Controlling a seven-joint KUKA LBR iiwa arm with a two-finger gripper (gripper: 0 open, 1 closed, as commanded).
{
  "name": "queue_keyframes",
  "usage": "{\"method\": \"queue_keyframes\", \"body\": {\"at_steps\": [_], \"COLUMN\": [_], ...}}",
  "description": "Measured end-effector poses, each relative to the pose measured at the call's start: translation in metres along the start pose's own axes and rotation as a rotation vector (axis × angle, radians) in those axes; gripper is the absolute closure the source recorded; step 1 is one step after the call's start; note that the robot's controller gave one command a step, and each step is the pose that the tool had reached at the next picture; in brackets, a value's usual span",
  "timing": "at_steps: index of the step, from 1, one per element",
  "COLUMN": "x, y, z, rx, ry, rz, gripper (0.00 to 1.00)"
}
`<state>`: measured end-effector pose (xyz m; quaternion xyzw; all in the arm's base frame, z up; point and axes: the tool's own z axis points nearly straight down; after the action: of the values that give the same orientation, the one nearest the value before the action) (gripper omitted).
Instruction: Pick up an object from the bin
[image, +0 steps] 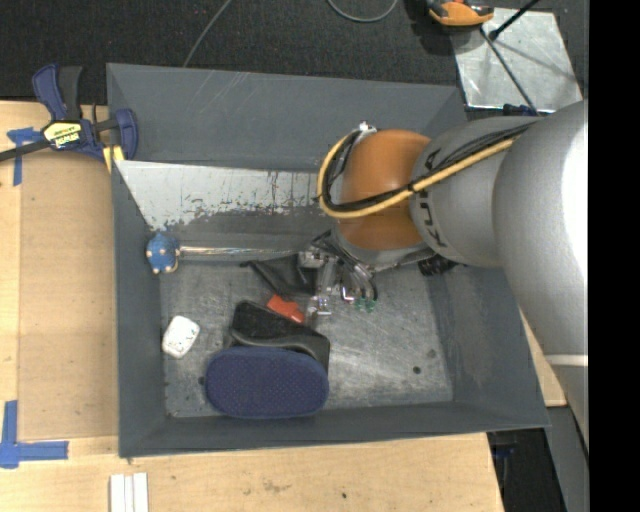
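Note:
My gripper (333, 283) hangs low over the middle of the bin, under the orange wrist cover. Just to its left, close to its tip, lies a small orange-red piece (285, 308). That piece rests against the upper edge of a black curved item (268, 324). The black item leans on a dark blue oval case (267, 386) by the bin's front wall. A dark flat piece (270, 270) lies beside the gripper, up and to the left. I see nothing held in the gripper.
A small white block (180, 336) sits near the left wall. A blue knob (160, 251) on a silver rod (240, 248) lies along the back wall. The arm and its cover hide the bin's back right part.

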<state>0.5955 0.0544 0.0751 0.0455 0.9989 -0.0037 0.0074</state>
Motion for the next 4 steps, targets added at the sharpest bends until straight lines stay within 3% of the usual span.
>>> {"method": "queue_keyframes", "body": {"at_steps": [1, 2, 3, 4], "x": [-0.004, 0.001, -0.004, 0.0], "y": [0.004, 0.005, 0.005, 0.0], "z": [-0.004, 0.0, -0.004, -0.097], "rx": [-0.01, -0.009, -0.011, -0.007], "ry": [-0.018, 0.003, -0.018, 0.006], "rz": [0.001, -0.002, -0.001, 0.243], "gripper": [1.0, 0.0, 1.0, 1.0]}}
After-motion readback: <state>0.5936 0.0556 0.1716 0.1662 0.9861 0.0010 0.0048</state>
